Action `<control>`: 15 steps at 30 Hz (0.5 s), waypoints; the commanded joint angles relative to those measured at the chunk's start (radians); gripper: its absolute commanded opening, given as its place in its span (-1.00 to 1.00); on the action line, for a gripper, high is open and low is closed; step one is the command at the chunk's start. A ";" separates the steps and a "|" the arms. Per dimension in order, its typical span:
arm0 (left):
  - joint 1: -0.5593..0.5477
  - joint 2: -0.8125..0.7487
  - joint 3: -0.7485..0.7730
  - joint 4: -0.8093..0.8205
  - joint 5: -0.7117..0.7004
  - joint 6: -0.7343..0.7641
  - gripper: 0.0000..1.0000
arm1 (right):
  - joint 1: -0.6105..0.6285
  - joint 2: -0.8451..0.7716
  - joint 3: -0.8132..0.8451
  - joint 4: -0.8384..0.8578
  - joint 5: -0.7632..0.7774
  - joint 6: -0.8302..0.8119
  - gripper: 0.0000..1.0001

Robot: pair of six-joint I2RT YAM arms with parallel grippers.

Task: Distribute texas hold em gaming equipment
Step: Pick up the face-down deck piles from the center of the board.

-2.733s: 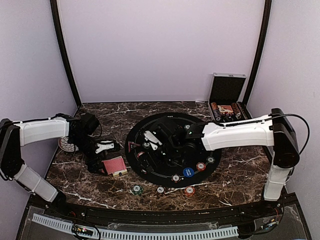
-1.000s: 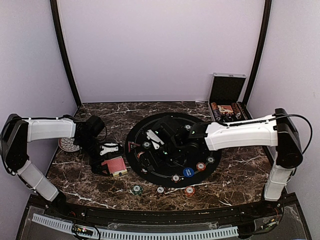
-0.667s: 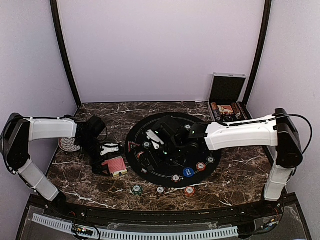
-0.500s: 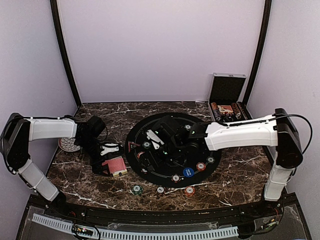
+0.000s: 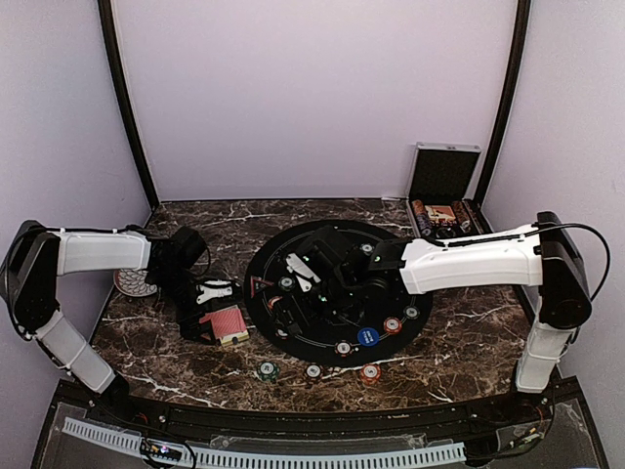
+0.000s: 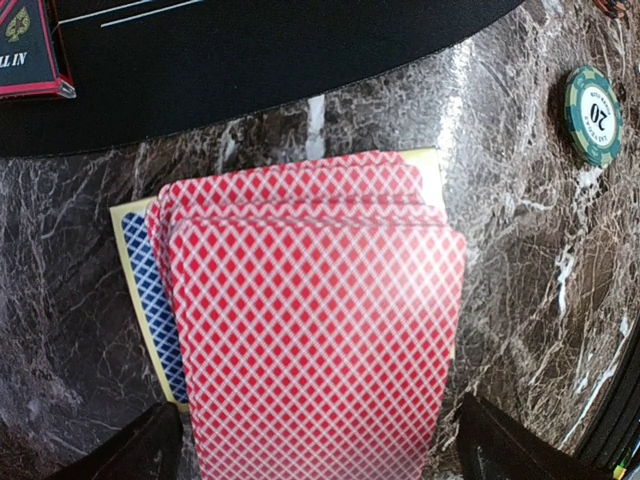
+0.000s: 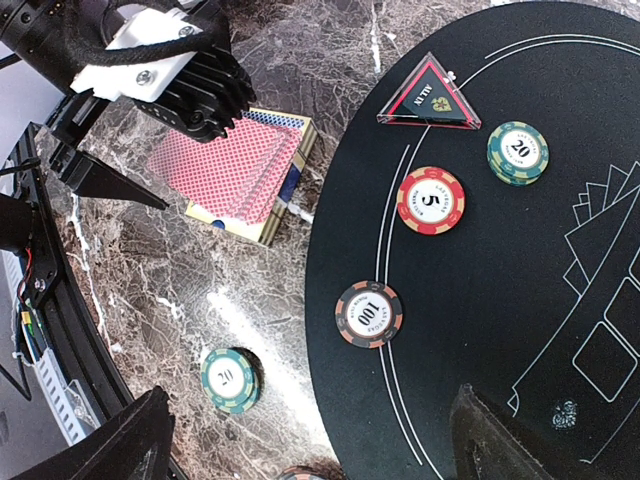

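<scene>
From above, the left tool (image 5: 200, 315) hangs low over the deck of red-backed cards (image 5: 225, 323). The deck lies on the brown veined marble tabletop (image 5: 459, 332), just left of the round black mat (image 5: 332, 234). The right tool (image 5: 296, 291) sits over the mat's left half; its dark fingers melt into the mat, so their spread is hard to read here.

The left wrist view shows that tool's jaws fully wide and empty, one tip on each side of the deck. The cards are slightly fanned and diamond-latticed, and they lie on what looks like a blue-and-yellow card box (image 6: 150, 290). A green 20 chip (image 6: 594, 113) lies on the marble, apart from the deck.

In the right wrist view the right tool's jaws are spread wide and empty. Ahead of them on the mat lie a red 5 chip (image 7: 431, 200), a dark 100 chip (image 7: 369, 314) and a triangular ALL IN marker (image 7: 432, 95). Only here are these printed values legible.
</scene>
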 commanded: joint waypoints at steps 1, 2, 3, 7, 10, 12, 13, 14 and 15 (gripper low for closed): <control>-0.011 0.029 -0.011 0.002 0.004 0.005 0.98 | -0.006 -0.016 0.009 0.005 0.011 0.007 0.96; -0.013 0.031 -0.012 0.005 0.002 0.004 0.98 | -0.006 -0.017 0.010 0.006 0.012 0.007 0.96; -0.014 0.032 -0.014 0.007 -0.001 0.003 0.97 | -0.006 -0.017 0.010 0.005 0.013 0.007 0.96; -0.017 0.036 -0.025 0.023 -0.010 -0.002 0.98 | -0.006 -0.018 0.010 0.004 0.014 0.007 0.96; -0.020 0.036 -0.038 0.041 -0.027 -0.004 0.98 | -0.006 -0.017 0.010 0.007 0.014 0.009 0.96; -0.021 0.036 -0.044 0.055 -0.044 -0.006 0.98 | -0.006 -0.015 0.011 0.007 0.013 0.008 0.96; -0.023 0.036 -0.048 0.060 -0.049 -0.010 0.98 | -0.006 -0.015 0.011 0.007 0.013 0.009 0.96; -0.023 0.037 -0.050 0.072 -0.059 -0.015 0.97 | -0.006 -0.016 0.011 0.007 0.013 0.010 0.96; -0.023 0.037 -0.055 0.077 -0.065 -0.017 0.97 | -0.006 -0.014 0.011 0.007 0.013 0.010 0.96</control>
